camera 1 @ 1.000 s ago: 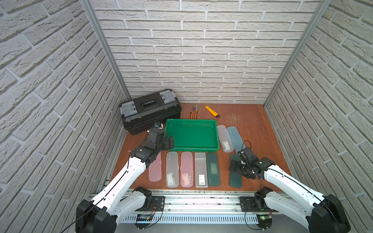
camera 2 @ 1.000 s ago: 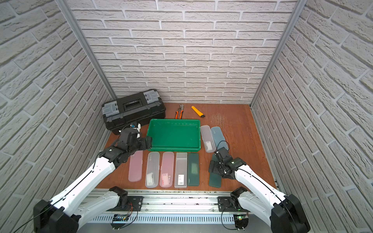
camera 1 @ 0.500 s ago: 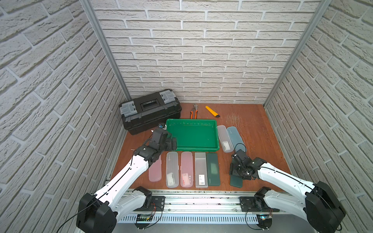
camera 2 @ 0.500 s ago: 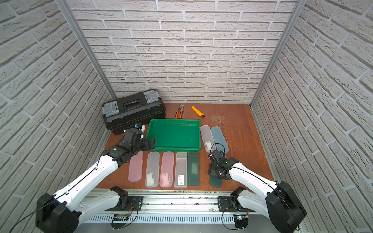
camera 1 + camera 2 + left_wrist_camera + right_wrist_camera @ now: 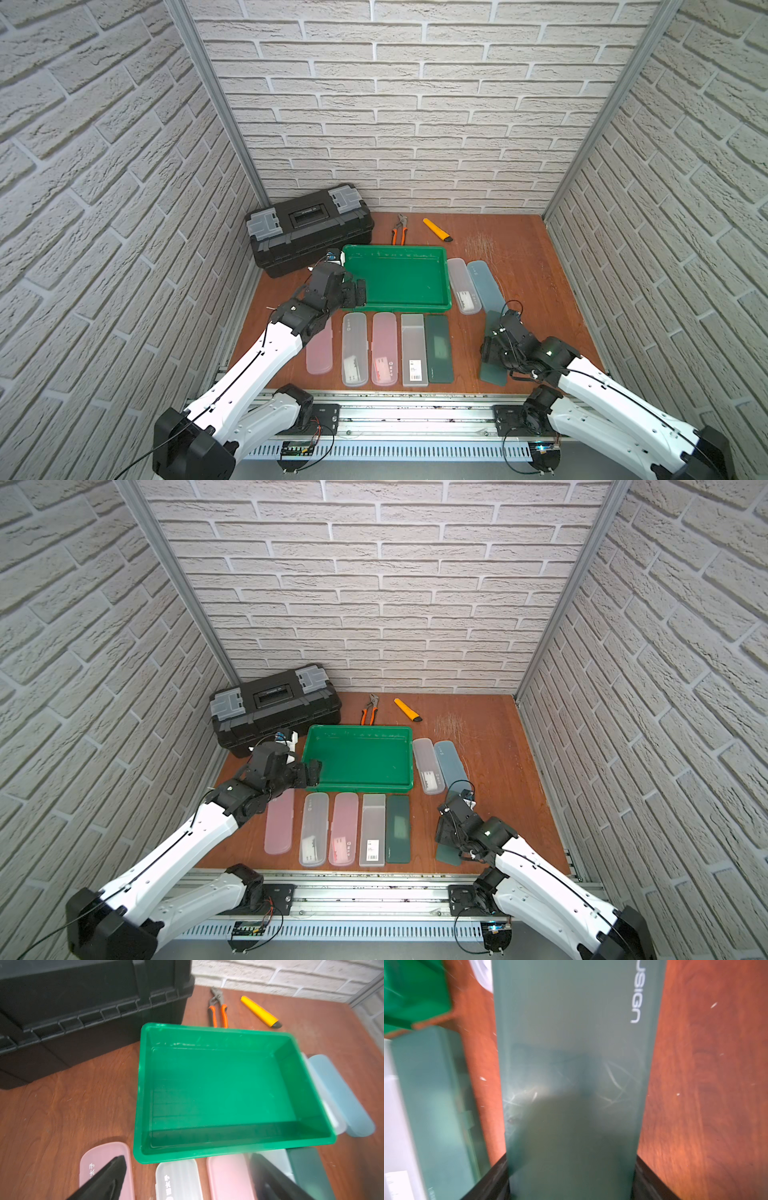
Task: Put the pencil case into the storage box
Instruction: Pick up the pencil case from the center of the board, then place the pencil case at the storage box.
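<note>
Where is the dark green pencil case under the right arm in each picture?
In a top view: the dark green pencil case pokes out beneath the right arm, right of the row of five cases.
In a top view: same spot.
Left wrist: not in it.
Right wrist: fills the middle, between the fingers.
Shared landmark: the green storage box, in all four.

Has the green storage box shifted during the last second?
No. The storage box sits just as close to the black toolbox as before.

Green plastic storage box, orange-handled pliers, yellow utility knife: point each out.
Green plastic storage box (image 5: 218, 1084): left wrist view, bare floor.
Orange-handled pliers (image 5: 217, 1001): left wrist view, grey pivot.
Yellow utility knife (image 5: 258, 1011): left wrist view, mid-body.
</note>
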### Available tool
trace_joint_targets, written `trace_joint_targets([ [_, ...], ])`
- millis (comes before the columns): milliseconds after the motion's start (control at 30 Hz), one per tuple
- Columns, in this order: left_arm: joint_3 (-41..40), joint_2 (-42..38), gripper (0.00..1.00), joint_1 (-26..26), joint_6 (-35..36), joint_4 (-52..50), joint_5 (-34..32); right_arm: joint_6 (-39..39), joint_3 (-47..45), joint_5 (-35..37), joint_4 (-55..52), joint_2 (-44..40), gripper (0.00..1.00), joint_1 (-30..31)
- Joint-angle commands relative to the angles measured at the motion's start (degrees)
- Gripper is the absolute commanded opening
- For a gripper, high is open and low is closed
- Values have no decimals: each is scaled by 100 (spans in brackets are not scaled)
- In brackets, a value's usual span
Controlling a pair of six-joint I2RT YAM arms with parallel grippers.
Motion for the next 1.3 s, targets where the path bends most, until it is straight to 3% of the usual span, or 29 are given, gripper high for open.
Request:
trace_joint_targets([
  [0, 285, 27, 98, -34, -33, 447, 691, -20, 437, 323, -233, -166, 49, 52],
  [200, 1370, 938, 98, -73, 428, 376, 2225, -636, 1617, 306, -114, 669, 43, 52],
  [400, 2345, 1593, 98, 41, 1040, -110, 2238, -1428, 3180, 47, 96, 2018, 44, 52],
  [567, 1971, 1890, 98, 302, 1500, 853, 4088, -1908, 4338, -147, 327, 3288, 45, 43],
  [767, 1643, 2350, 99, 763, 1129, 1728, 5366, -2046, 5238, -202, 655, 4494, 45, -39],
  [833, 1709, 2390, 98, 877, 1125, 1592, 5277, -2070, 5481, -311, 813, 4865, 46, -126],
  [900, 1642, 2346, 98, 911, 1116, 1472, 4632, -2101, 5755, -317, 866, 5221, 46, -175],
  [1100, 1633, 2208, 98, 913, 1259, 1442, 4568, -2197, 6837, -171, 405, 6420, 45, -186],
  [1267, 1549, 2054, 98, 913, 1375, 1369, 4210, -2117, 6974, -12, 485, 6947, 44, -198],
])
